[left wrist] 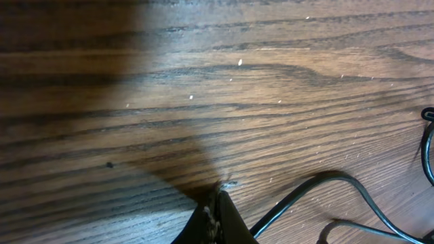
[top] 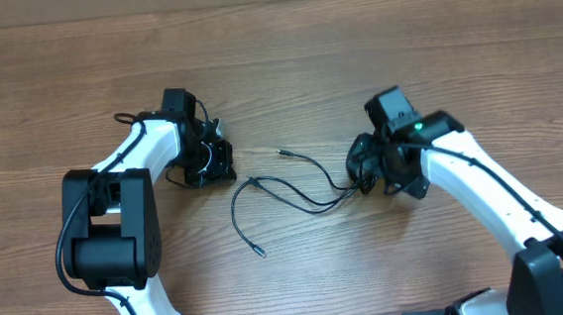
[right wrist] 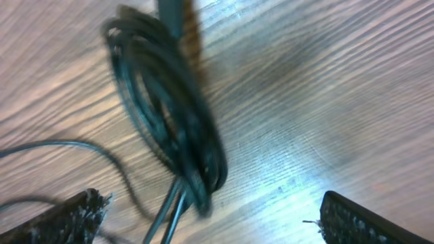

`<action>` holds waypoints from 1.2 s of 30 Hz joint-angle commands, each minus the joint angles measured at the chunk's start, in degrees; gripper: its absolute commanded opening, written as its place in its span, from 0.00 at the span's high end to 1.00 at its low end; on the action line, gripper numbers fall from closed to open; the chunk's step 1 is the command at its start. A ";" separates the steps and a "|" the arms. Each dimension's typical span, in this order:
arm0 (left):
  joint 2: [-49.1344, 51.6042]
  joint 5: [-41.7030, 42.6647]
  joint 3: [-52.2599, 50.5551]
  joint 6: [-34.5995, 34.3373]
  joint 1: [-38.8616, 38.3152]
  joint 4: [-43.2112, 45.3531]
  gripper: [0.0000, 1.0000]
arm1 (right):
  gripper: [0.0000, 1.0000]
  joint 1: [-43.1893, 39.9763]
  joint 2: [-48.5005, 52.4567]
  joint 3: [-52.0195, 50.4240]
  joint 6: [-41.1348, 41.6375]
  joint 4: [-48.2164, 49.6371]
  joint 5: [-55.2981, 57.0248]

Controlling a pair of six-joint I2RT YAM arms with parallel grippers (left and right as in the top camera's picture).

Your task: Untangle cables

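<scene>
Thin black cables (top: 294, 191) lie tangled mid-table, with plug tips at the far end (top: 281, 151) and the near end (top: 262, 253). My left gripper (top: 229, 168) sits just left of them. In the left wrist view it (left wrist: 218, 203) is shut, fingertips on the wood, and I see nothing clamped between them. A cable (left wrist: 325, 177) arcs past its right side. My right gripper (top: 364, 168) is at the tangle's right end. It (right wrist: 213, 220) stands wide open, and a blurred coil of cable (right wrist: 176, 122) lies ahead of it between the fingers (right wrist: 359, 220), untouched.
The wooden table (top: 275, 69) stretches bare behind both arms. The left arm's black base block (top: 108, 234) and the right arm's white link (top: 483, 193) take up the near corners. Thicker arm wiring (top: 125, 119) loops by the left wrist.
</scene>
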 commanded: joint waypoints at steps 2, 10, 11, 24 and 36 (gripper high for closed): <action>0.31 -3.41 -0.94 -1.66 1.27 -1.07 0.96 | 0.00 -0.02 -0.28 6.23 -3.15 -3.96 -2.51; -7.26 -3.45 -0.94 -8.68 3.61 3.34 0.96 | 0.44 1.38 -0.26 -0.35 0.98 -1.99 -16.33; -7.67 -3.48 -0.94 -9.40 3.91 4.26 0.96 | 0.56 2.05 -0.26 -1.57 2.95 -1.84 -16.35; -7.67 -9.09 -0.96 -10.49 5.07 5.84 0.96 | 0.96 14.95 -0.04 -11.93 20.87 15.08 -14.38; -7.67 -4.87 -0.96 -10.54 5.11 5.90 0.96 | 0.96 22.99 0.26 -13.46 35.47 18.49 -5.64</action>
